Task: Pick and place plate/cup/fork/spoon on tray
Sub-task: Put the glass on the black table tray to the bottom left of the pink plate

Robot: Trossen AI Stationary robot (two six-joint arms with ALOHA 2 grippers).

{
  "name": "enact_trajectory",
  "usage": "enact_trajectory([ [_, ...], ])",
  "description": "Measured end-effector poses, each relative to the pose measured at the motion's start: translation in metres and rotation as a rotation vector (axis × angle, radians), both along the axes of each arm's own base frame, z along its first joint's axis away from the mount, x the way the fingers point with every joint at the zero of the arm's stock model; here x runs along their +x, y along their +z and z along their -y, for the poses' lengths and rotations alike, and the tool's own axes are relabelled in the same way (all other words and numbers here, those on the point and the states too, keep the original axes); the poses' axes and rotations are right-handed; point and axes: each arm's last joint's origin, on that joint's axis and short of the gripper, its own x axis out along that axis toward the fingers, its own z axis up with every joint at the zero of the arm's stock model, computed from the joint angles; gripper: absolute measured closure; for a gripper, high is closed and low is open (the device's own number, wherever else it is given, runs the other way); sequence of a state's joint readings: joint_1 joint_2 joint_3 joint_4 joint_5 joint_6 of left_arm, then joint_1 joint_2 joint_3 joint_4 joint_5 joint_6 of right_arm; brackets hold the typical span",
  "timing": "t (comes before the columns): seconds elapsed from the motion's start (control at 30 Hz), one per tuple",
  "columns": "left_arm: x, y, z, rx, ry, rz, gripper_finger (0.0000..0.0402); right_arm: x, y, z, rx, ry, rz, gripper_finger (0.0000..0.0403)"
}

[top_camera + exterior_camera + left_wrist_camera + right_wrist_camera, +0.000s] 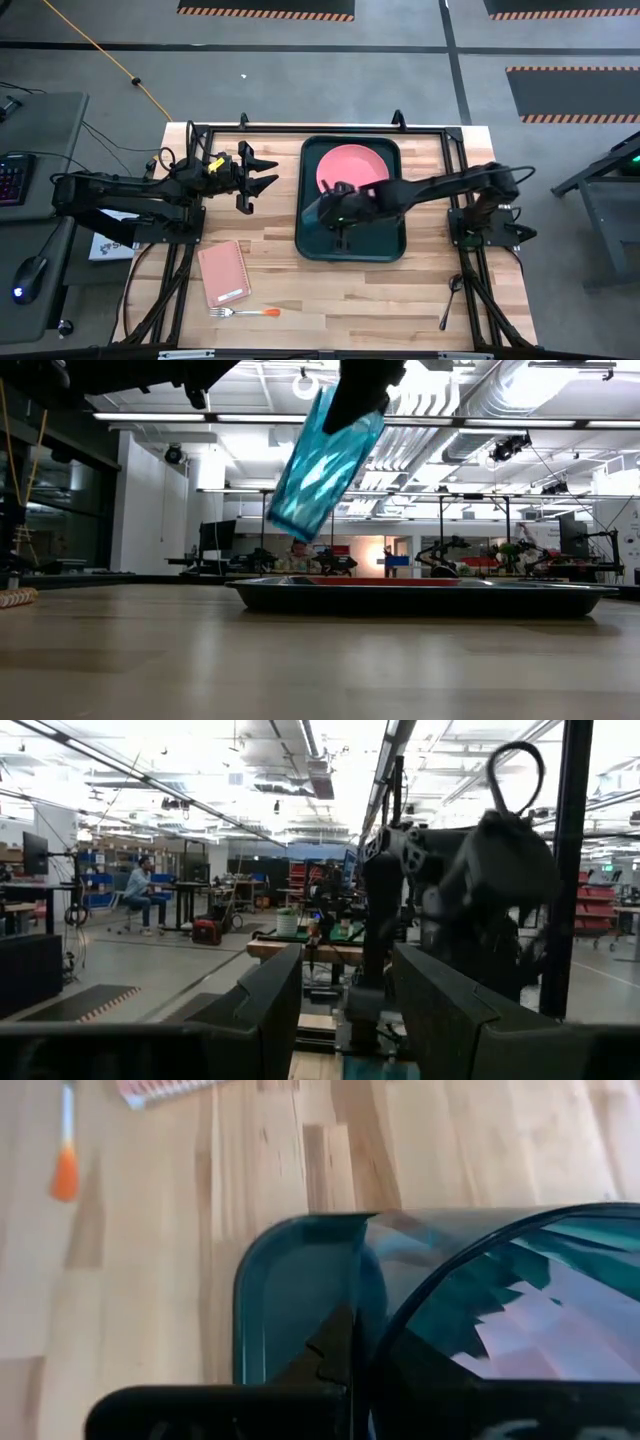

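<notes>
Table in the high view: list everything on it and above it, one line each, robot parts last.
Large dark green-black rectangular tray: one, centre of the table.
Round salmon-pink plate: one, in the tray's far half.
Translucent teal-blue tumbler cup: one, tilted, held in the air above the tray.
Pink rectangular notebook: one, near-left of the tray.
Orange-handled fork: one, near edge, by the notebook.
Slim dark spoon: one, near-right edge.
Right gripper: shut on the cup, over the tray.
Left gripper: open, left of the tray.

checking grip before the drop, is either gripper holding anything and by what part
The right gripper holds the teal cup by its upper end, tilted in the air above the tray. The left gripper is open and holds nothing.
</notes>
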State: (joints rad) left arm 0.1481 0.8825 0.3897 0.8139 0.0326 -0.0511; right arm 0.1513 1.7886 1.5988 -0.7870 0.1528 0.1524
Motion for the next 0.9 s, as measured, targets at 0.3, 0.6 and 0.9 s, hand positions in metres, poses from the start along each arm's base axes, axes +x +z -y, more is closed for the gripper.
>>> enact_trajectory([
  [0.3, 0.000, 0.000, 0.000, 0.000, 0.000, -0.001, 0.0252, 0.015, -0.024, -0.003, 0.006, 0.008, -0.127, 0.0402],
  [0.6, 0.000, 0.000, 0.000, -0.008, -0.003, 0.001, 0.0252, 0.015, -0.028, -0.006, 0.100, 0.028, -0.160, 0.0402],
  [0.9, 0.000, 0.000, 0.000, -0.017, -0.006, 0.001, 0.0252, 0.017, -0.030, -0.006, 0.123, -0.012, -0.157, 0.0401],
])
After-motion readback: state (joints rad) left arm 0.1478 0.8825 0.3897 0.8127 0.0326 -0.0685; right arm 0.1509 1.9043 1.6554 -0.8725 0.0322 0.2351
